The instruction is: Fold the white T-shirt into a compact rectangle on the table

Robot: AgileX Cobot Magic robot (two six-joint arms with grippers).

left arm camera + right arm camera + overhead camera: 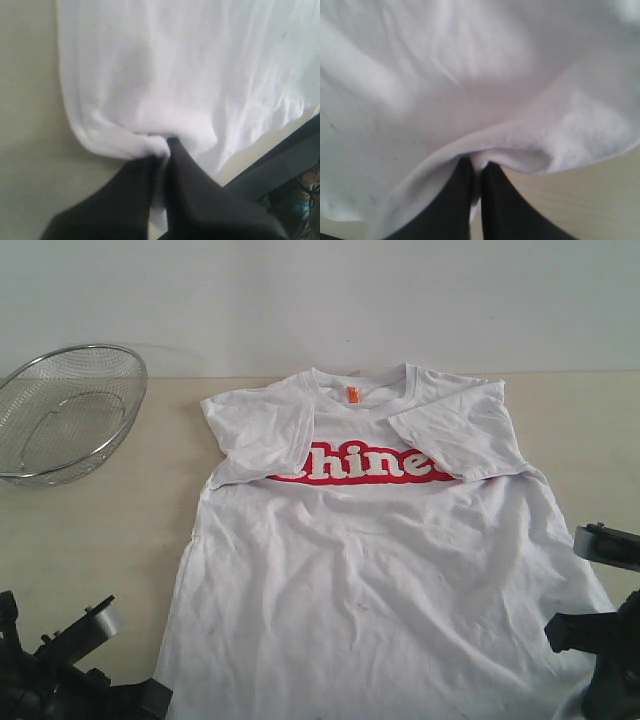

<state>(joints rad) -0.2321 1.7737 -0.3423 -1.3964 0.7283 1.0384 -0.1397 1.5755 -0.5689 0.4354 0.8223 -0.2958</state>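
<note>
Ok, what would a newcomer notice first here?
The white T-shirt lies front-up across the middle of the table, both sleeves folded in over its red lettering. The left gripper and the right gripper are each shut on its near hem, one per side. A wire mesh basket sits far left.

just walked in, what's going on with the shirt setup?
The two-arm robot is folding a white short-sleeved cotton T-shirt with red lettering, spread on the pale beige wood-grain table. Both sleeves are already folded in over the chest. The left gripper and right gripper are each shut on the bottom hem, near its two lower corners. The bottom-up fold is not yet done. A round wire-mesh basket sits aside, untouched.
</note>
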